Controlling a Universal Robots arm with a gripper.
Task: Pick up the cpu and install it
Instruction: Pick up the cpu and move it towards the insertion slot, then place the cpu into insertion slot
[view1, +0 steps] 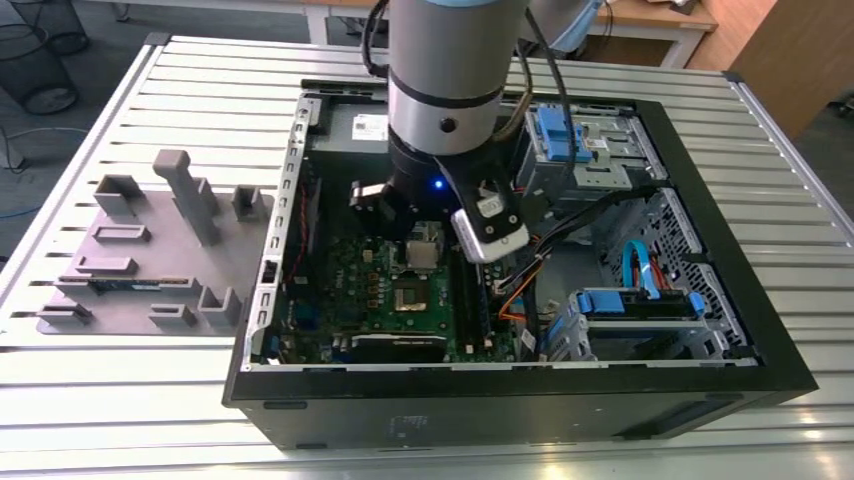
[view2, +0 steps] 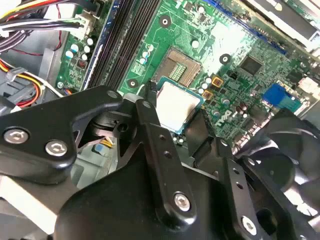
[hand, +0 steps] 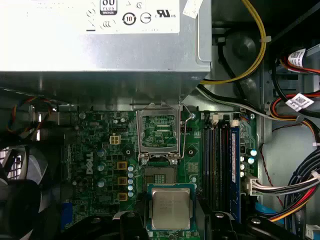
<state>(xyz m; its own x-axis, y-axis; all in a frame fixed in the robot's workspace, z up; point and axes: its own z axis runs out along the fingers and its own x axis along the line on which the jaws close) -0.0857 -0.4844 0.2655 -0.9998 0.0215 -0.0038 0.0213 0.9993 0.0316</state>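
Note:
My gripper (view1: 424, 240) hangs inside the open computer case (view1: 747, 330), over the green motherboard (view1: 360, 300). It is shut on the cpu (hand: 171, 207), a small square chip with a dull silvery top, whose opposite edges are held by the black fingers (hand: 131, 222). In the second wrist view the cpu (view2: 175, 105) is held level a little above the board. Its near edge lies just beside the open socket (view2: 182, 65). The socket (hand: 159, 174) is bare, and its metal frame lid (hand: 159, 131) is swung up behind it.
The grey power-supply box (hand: 100, 35) sits beyond the socket. Memory slots (hand: 220, 165) and bundled cables (hand: 295, 190) run along one side of the socket, and a black fan (hand: 20, 200) sits on the other. A grey fixture tray (view1: 147, 250) lies on the slatted table at the exterior view's left.

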